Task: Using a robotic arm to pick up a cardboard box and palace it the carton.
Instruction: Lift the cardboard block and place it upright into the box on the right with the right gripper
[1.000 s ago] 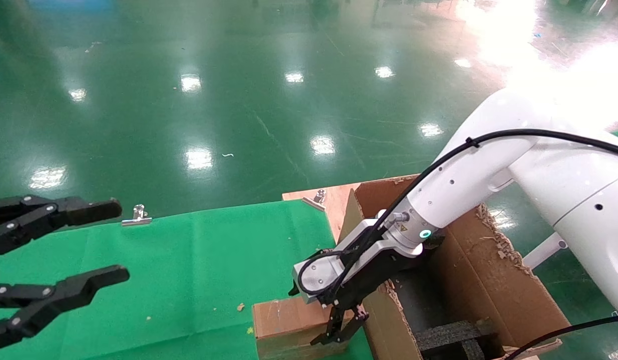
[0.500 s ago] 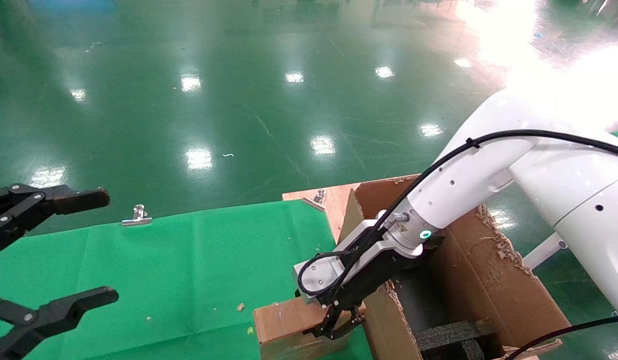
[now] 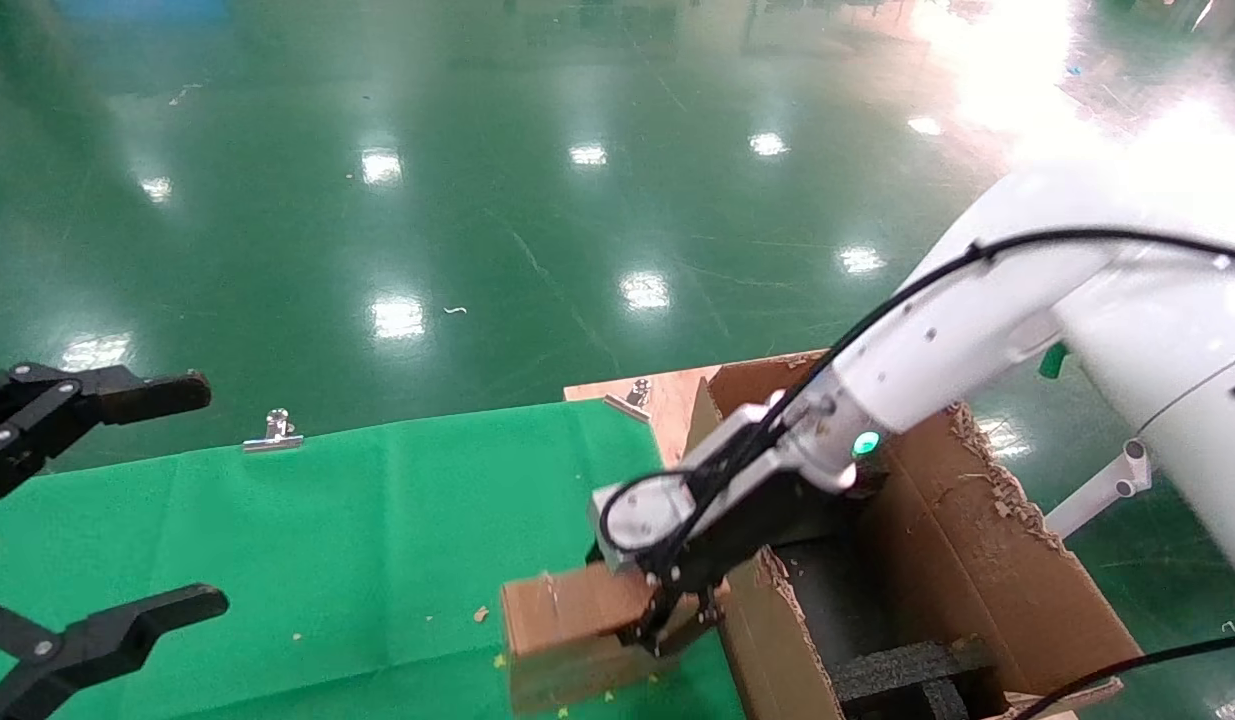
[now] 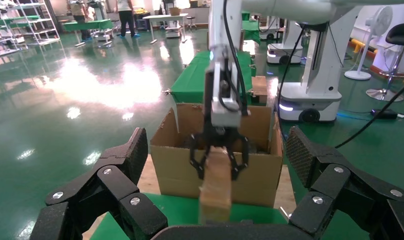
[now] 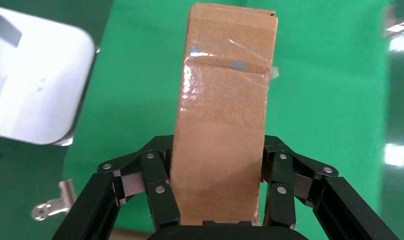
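Cardboard box [image 3: 567, 625] gripped at its carton-side end by right end effector [image 3: 667, 630], fingers closed on both faces | long axis pointed away from carton [image 3: 987, 560], just beside its near wall | left end effector [image 3: 87, 520] wide open, empty, well apart.

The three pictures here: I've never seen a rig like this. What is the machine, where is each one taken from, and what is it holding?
It is a two-armed robot. The wide picture looks down from its head; the other two come from cameras on each wrist. The white robotic arm on the robot's right ends in a black pincer, shut on a small cardboard box above the green cloth. Beside it stands the big open carton, with black foam inside. The left pincer hangs open off to the side, holding nothing. A metal clip pins the cloth's far edge.
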Controlling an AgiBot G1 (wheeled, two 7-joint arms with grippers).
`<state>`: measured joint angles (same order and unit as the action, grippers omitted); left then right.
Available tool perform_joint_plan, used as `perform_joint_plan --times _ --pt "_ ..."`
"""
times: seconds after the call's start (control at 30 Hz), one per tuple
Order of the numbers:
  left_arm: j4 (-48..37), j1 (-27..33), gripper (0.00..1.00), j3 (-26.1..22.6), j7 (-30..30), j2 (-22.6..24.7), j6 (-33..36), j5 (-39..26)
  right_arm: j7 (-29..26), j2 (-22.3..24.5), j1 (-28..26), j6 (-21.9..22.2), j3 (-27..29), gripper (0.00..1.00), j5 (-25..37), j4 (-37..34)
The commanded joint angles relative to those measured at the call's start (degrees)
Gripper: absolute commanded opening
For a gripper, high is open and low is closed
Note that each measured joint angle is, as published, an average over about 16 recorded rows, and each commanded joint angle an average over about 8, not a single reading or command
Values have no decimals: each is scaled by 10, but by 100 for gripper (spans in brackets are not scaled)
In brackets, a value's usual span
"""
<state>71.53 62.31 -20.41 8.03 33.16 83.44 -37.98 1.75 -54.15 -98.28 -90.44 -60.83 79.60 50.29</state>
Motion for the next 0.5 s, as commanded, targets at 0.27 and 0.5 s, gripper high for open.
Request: perform_joint_plan --times 0.27,0.5 --pt "0 0 100 0 0 0 0 0 7 14 -69 -6 -15 0 -51 -13" --pt "0 0 100 0 0 0 0 0 21 23 -138 -8 -45 0 -90 -23"
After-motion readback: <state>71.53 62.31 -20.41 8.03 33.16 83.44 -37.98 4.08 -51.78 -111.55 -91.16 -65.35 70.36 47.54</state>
